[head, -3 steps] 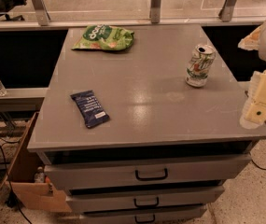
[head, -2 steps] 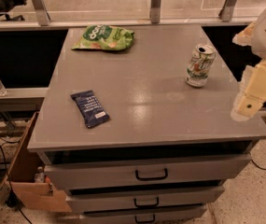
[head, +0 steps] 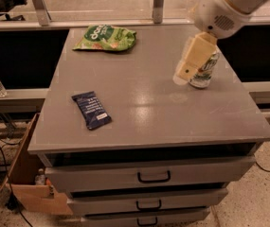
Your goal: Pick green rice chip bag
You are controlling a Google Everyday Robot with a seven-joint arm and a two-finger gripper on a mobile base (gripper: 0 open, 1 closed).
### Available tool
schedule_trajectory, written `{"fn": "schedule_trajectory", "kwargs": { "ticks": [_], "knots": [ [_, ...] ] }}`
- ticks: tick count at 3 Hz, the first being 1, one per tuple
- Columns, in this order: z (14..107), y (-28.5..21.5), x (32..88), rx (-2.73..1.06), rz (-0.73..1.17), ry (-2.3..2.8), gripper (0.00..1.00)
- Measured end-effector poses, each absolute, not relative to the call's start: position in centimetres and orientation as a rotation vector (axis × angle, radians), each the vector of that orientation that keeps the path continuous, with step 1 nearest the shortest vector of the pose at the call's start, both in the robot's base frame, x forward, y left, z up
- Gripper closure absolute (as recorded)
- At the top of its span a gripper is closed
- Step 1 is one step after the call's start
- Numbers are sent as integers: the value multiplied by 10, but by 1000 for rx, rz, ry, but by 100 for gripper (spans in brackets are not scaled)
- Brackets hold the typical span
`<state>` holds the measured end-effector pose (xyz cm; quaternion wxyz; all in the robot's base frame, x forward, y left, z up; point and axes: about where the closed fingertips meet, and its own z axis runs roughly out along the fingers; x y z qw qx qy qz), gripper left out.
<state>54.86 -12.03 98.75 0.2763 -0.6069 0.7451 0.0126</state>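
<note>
The green rice chip bag (head: 106,37) lies flat at the far left of the grey cabinet top (head: 148,112), light green with white lettering on a darker patch. My gripper (head: 181,76) hangs from the white arm (head: 229,6) over the right half of the top, in front of the soda can, well right of the bag and apart from it. It holds nothing that I can see.
A green-and-white soda can (head: 204,70) stands at the right, partly hidden behind my gripper. A dark blue bar wrapper (head: 91,109) lies front left. Drawers (head: 153,176) sit below the top. A cardboard box (head: 28,174) stands on the floor at left.
My arm has swung in from the right edge to over the cabinet top, leftward and farther back, now in front of the soda can. The objects have not moved.
</note>
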Motion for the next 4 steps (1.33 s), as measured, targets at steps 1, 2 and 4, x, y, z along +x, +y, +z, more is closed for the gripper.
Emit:
{"fn": "schedule_trajectory", "kwargs": {
  "ticks": [1, 2, 4],
  "knots": [
    [993, -53, 598, -1584, 103, 1882, 0],
    [993, -52, 599, -1584, 103, 1882, 0],
    [952, -18, 689, -1437, 84, 1879, 0]
  ]
}}
